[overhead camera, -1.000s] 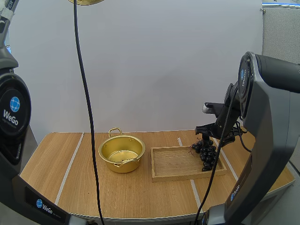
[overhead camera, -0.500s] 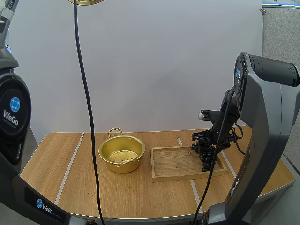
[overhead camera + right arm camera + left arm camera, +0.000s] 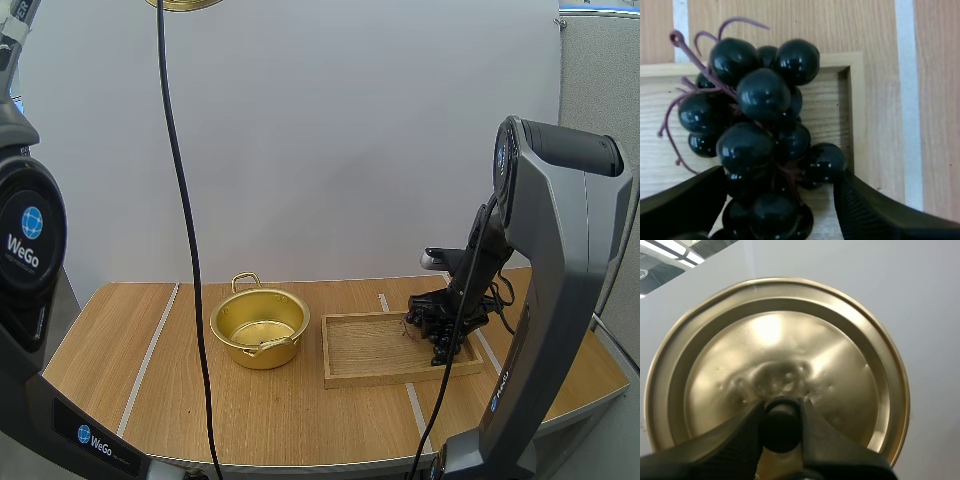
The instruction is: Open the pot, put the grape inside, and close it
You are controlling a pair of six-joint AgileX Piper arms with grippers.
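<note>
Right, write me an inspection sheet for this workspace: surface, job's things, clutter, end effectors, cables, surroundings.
Surface: wooden table with pale stripes across it.
Job's things: gold pot uncovered, nothing seen inside, left of the wooden tray. lid held up off the table. Dark grapes lie at the tray's right end.
Clutter: nothing seen.
End effectors: left end effector shut on the lid's black knob. Right end effector open and low over the tray, one finger on each side of the grapes; whether they touch, cannot tell.
Cables: nothing seen lying on the table.
Surroundings: plain white wall behind the table.
</note>
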